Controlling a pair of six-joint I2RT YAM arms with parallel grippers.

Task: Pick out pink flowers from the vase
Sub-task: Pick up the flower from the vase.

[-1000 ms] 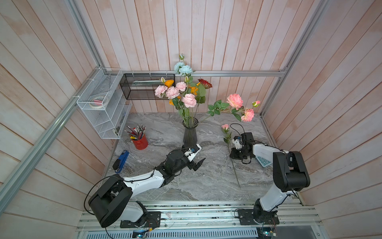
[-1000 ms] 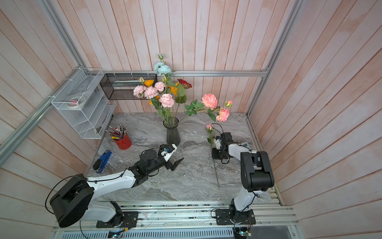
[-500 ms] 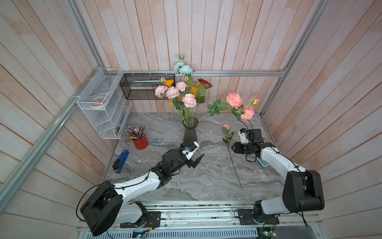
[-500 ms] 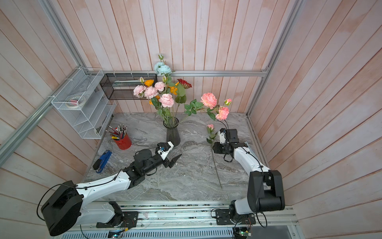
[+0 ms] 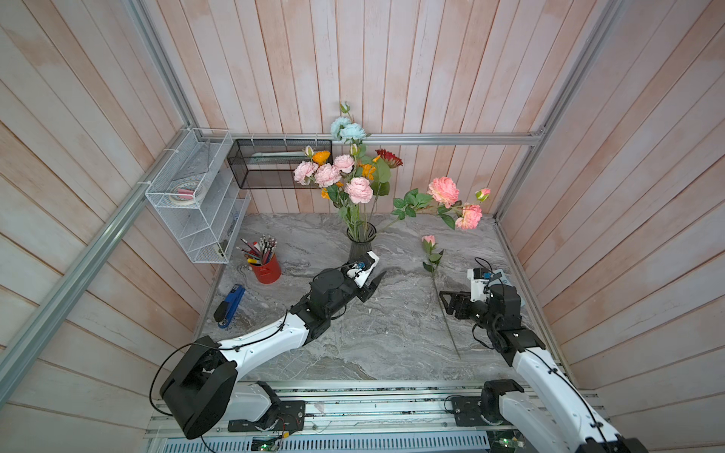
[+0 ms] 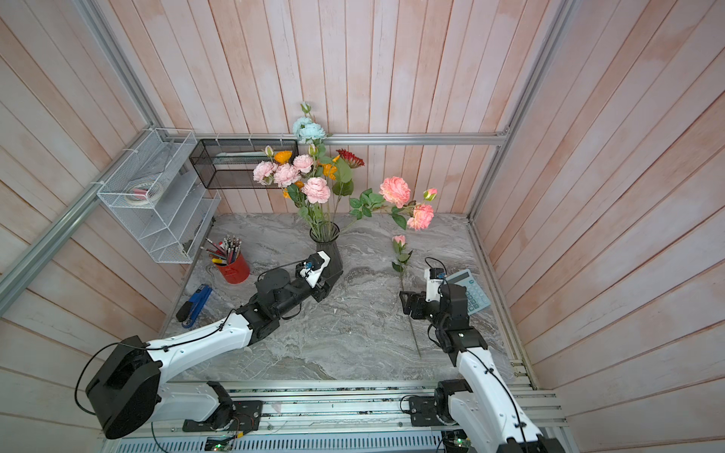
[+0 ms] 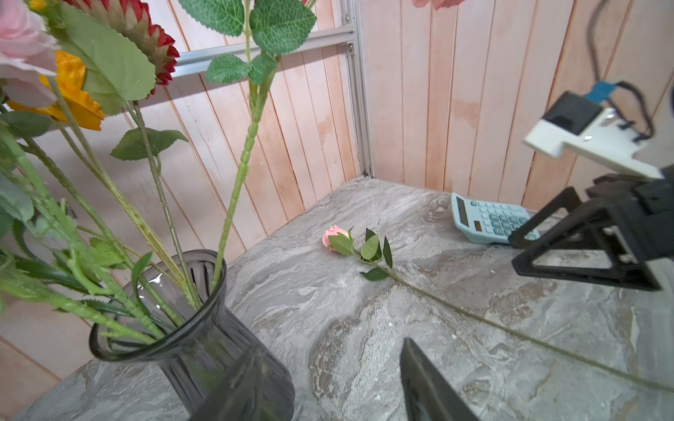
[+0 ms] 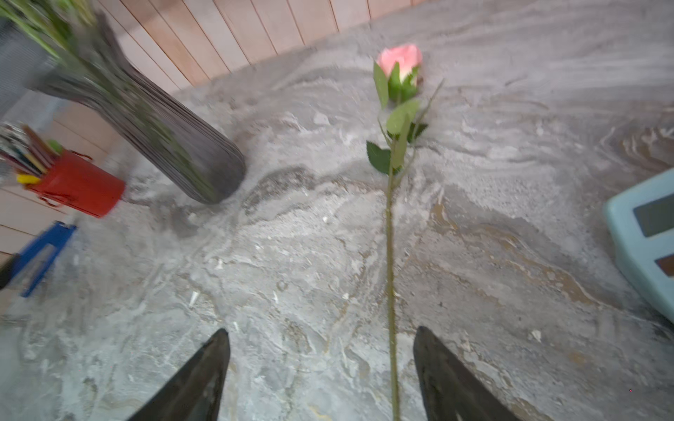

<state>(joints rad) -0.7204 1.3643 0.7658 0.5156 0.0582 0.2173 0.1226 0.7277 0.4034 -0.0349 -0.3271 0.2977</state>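
We see the left gripper [image 7: 330, 348] well above the marble table [image 5: 353, 345]. Its jaws are parted and only bare table shows in the gap. One finger [image 7: 240, 386] is just beside the body of the vase [image 7: 182, 350]; we cannot tell if it touches the glass. The right gripper [image 8: 321, 330] is spread wide too and grips nothing. The thin stem of a single pink bud [image 8: 399, 58] lies flat on the table and runs between its fingers, closer to one of them.

The vase stands upright toward the back of the table. In it are the pink flowers [image 5: 359, 190]: four pale heads close together, and one long branch with salmon heads [image 5: 443, 191] that leans out to the right. The same vase also holds pale blue blooms [image 5: 349, 129], orange flowers [image 5: 321, 157] and a red flower [image 5: 389, 157]. To its left a red cup [image 5: 267, 270] is full of pencils. On the left wall a white wire shelf [image 5: 204, 219] carries a roll of tape [image 5: 182, 195], and beside it hangs a black mesh basket [image 5: 243, 172].
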